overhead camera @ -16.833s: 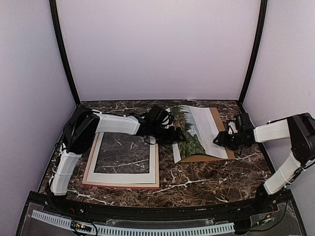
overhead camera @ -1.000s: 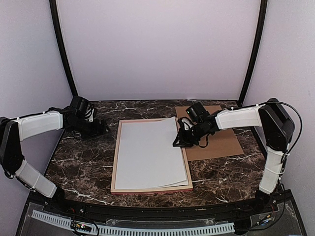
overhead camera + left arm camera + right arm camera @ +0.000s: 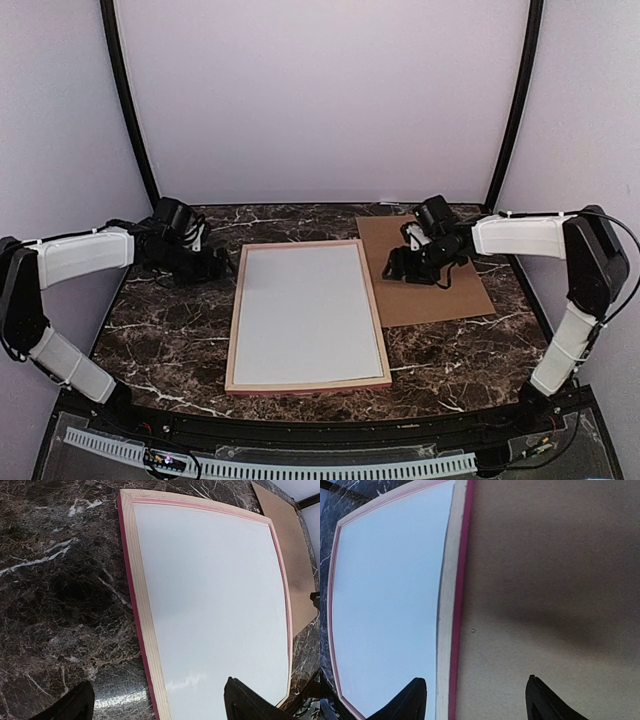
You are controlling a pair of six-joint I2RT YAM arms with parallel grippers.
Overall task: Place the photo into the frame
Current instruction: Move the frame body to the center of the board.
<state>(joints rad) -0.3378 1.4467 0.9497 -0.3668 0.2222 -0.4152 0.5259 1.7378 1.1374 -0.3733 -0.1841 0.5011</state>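
Lying white back up, one photo is sitting inside one frame, mid-table. One brown board is lying just right of it. Two claws are hovering wide-jawed and empty: left gripper far-left, right gripper over the board.

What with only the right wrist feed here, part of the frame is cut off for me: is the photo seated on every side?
Observer: Yes. In the top view the photo, white back up, lies inside the frame, with rail showing on all four sides.
Operator: Where is the left arm?
Observer: The left gripper is over the table, just left of the frame's far left corner and not touching it.
Operator: Is it holding anything?
Observer: No. Its wrist view shows the jaws open with nothing between them.
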